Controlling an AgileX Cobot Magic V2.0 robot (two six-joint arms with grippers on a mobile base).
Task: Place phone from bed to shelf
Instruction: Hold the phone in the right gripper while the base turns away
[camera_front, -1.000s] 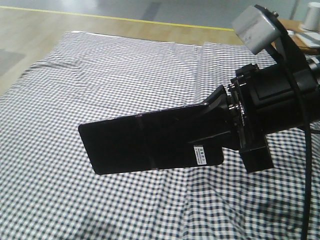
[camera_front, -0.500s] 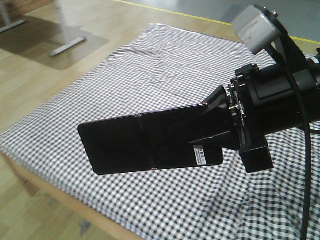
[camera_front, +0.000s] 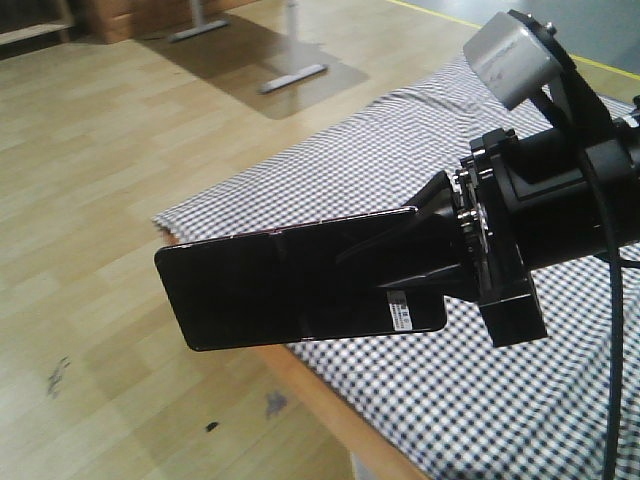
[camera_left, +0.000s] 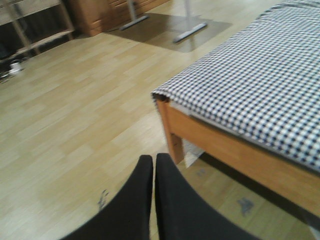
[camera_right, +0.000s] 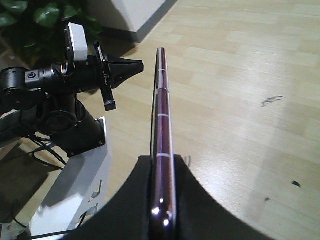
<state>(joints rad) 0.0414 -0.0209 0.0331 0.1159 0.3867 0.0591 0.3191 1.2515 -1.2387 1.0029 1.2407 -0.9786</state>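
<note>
The thin glossy black phone (camera_front: 290, 285) with pinkish rim is not on the bed. It is in the air, clamped at one short end between the two black fingers of the right gripper (camera_front: 400, 255). It stands on its long edge, the flat face toward the front camera, and the free end points away from the arm. A small white barcode sticker (camera_front: 398, 310) is on the face, close to the fingers. In the right wrist view the phone is seen edge-on, and under it there is only the light wooden floor (camera_right: 240, 75).

The bed (camera_front: 560, 400) with the black-and-white check sheet and light wood frame lies behind and below the phone, with its corner just above the phone's free end in the front view.

The left gripper (camera_left: 153, 160) has its two black fingers pressed together with nothing between them. It hangs over the floor, beside the bed corner.
</note>
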